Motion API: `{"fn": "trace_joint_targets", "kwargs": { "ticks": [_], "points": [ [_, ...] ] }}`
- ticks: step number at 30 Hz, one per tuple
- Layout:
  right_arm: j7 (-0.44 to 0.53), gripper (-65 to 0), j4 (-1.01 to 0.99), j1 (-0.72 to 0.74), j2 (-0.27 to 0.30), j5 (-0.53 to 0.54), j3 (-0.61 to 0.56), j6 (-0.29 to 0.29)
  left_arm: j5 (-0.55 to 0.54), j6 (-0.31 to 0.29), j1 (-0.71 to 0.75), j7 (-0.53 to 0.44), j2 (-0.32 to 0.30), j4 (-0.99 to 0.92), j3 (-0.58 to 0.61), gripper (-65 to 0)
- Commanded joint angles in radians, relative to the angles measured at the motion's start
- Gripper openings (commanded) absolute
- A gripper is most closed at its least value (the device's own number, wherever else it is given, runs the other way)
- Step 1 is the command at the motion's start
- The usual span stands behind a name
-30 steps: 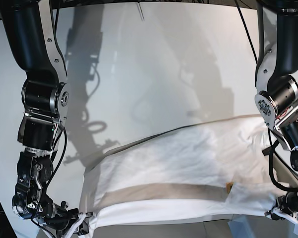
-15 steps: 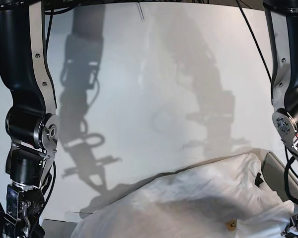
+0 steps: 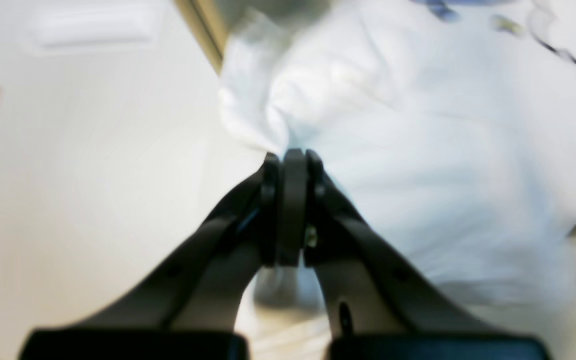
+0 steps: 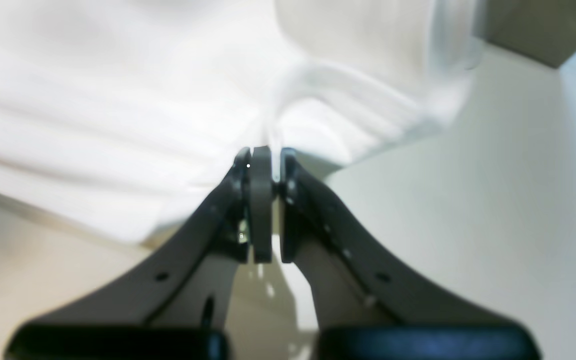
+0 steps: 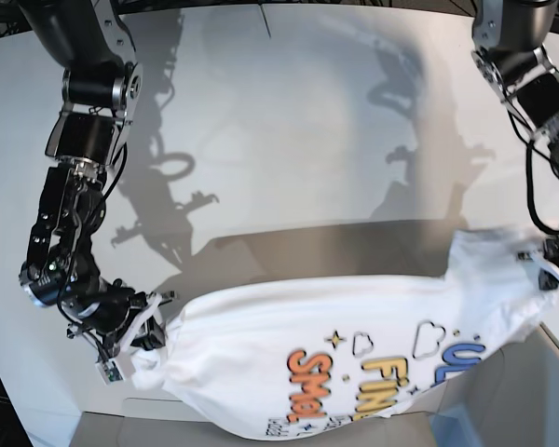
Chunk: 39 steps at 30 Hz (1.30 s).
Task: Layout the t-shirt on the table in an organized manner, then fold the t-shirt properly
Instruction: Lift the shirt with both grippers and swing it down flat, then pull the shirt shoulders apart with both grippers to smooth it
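The t-shirt (image 5: 354, 345) hangs stretched above the white bench (image 5: 279, 140), print side facing the base camera. The left pincer (image 3: 293, 155) is clamped on one edge of the cloth, and the right pincer (image 4: 262, 152) is clamped on the opposite edge.

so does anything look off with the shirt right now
Yes. The t-shirt isn't flat on the table: it hangs stretched between the right gripper and left gripper, slanting, higher at the left gripper. Its print runs tilted, and the lower edge sags off the table's near side.
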Motion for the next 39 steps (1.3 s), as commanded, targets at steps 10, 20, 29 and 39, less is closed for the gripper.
{"fn": "trace_joint_targets", "kwargs": {
  "ticks": [10, 20, 29, 39],
  "points": [
    [0.083, -65.0, 0.094, -0.350, 0.003, 0.097, -0.006, 0.013, -0.003, 0.001, 0.332, -0.164, 0.066, 0.018, -0.005, -65.0],
    [0.084, -65.0, 0.217, -0.515, -0.008, 0.097, -0.003, 0.015, -0.005, -0.004, 0.418, -0.158, 0.067, 0.020, -0.112, -65.0],
    [0.193, -65.0, 0.292, -0.648, -0.034, 0.098, 0.002, 0.079, 0.000, -0.135, 0.508, -0.158, 0.113, 0.015, -0.265, -65.0],
    [0.434, -65.0, 0.291, -0.780, -0.094, 0.112, 0.003, 0.162, 0.000, -0.135, 0.524, -0.118, 0.121, 0.014, -0.413, -65.0]
  ]
}}
